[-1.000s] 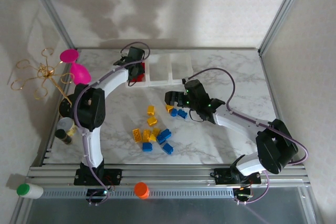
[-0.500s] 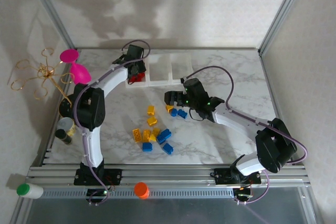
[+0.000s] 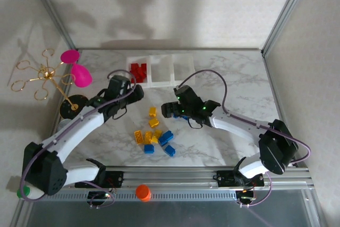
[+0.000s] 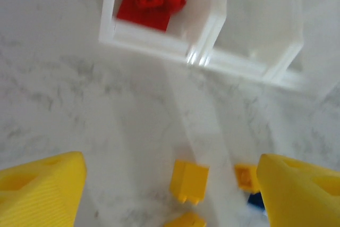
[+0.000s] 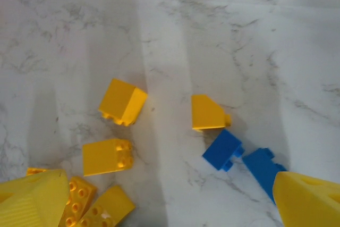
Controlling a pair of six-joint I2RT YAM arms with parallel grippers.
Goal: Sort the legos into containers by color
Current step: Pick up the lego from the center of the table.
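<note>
**Sorting in progress, overhead and wrist views.** Red legos (image 3: 139, 70) lie in the leftmost of the containers (image 3: 164, 83). Yellow and blue legos (image 3: 155, 134) lie loose on the counter (image 3: 239, 73). My left claw (image 3: 134, 92) hangs released and empty between the bins and the pile. My right claw (image 3: 169, 109) is spread wide, grasping nothing, above a yellow brick (image 5: 209, 112) and two blue bricks (image 5: 223, 150). I judge the step in hand to be a fresh pick. The next move calls for lowering onto one brick, clenching, and carrying it to an unused bin.

Containers (image 3: 172, 70) at table (image 3: 239, 78) rear; some legos (image 3: 139, 71) in leftmost; loose legos (image 3: 154, 134) scattered before them.
</note>
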